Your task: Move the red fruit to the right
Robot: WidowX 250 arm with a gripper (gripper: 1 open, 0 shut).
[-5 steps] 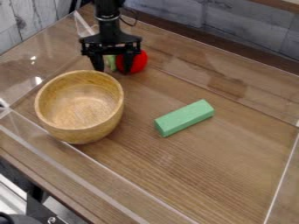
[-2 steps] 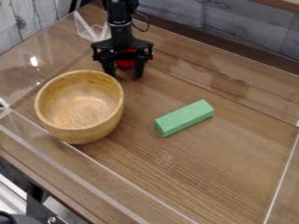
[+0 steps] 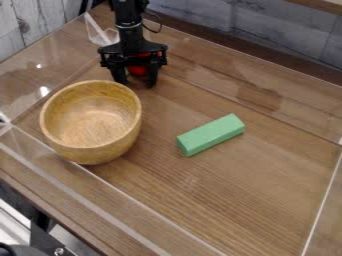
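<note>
A robot gripper [image 3: 135, 66] straddles the red fruit [image 3: 138, 67], likely to grasp it. Whether its fingers clamp is unclear.

A: First item?
B: Bowl [image 3: 91, 122], one, wooden, round, open-topped, light tan; on the left side of the table [image 3: 254, 185], interior visible.
A: Second?
B: Block [image 3: 211, 134], one, green, elongated, rectangular; lying flat at a slant, right of the bowl and well apart from it.
A: The surface beneath?
B: Table, one, brown, wood-grained, pale edging along the far right.
A: Remaining entries?
B: Cables, dark, at the lower left corner, beyond the table's edge; details indistinct.
</note>
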